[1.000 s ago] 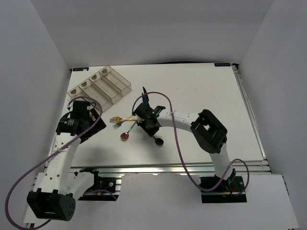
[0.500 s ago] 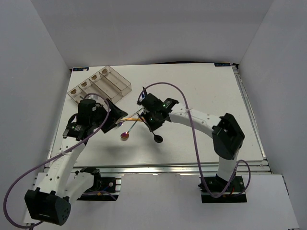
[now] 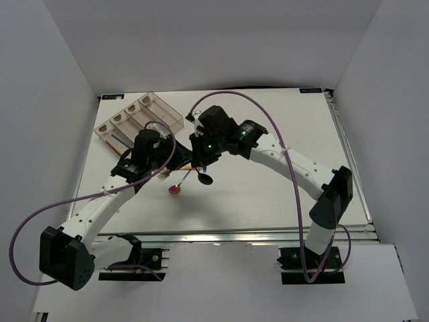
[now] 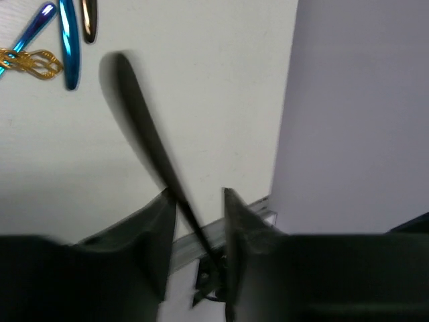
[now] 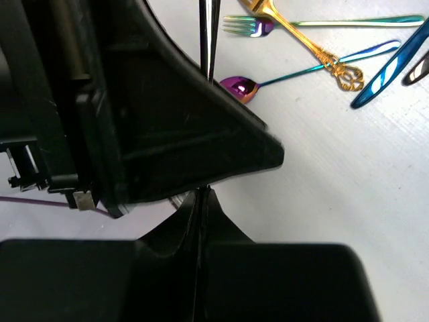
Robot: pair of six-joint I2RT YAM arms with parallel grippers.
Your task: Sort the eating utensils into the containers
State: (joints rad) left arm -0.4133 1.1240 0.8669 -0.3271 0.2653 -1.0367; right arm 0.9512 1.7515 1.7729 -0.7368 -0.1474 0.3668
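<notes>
My right gripper (image 3: 199, 161) (image 5: 203, 191) is shut on the handle of the black spoon (image 3: 206, 179) (image 5: 207, 47), which is held off the table. My left gripper (image 3: 169, 161) (image 4: 199, 193) has come in from the left. Its jaws are partly closed around the same black shaft (image 4: 144, 127), with light still showing beside it. On the table lie the iridescent spoon (image 3: 175, 190) (image 5: 238, 87), gold fork (image 5: 301, 40), iridescent fork (image 5: 241, 27) and blue knife (image 5: 385, 77) (image 4: 69, 47). The clear organiser tray (image 3: 164, 111) stands at the back left.
The left gripper's black body (image 5: 167, 121) fills the upper left of the right wrist view. The table's near rail (image 4: 258, 204) and the grey side wall (image 4: 362, 100) show past the left fingers. Purple cables (image 3: 268, 111) arch over both arms.
Both grippers have moved together over the table's left middle. The right one has carried the black spoon up and left. The left jaws have narrowed from wide open around its handle.
</notes>
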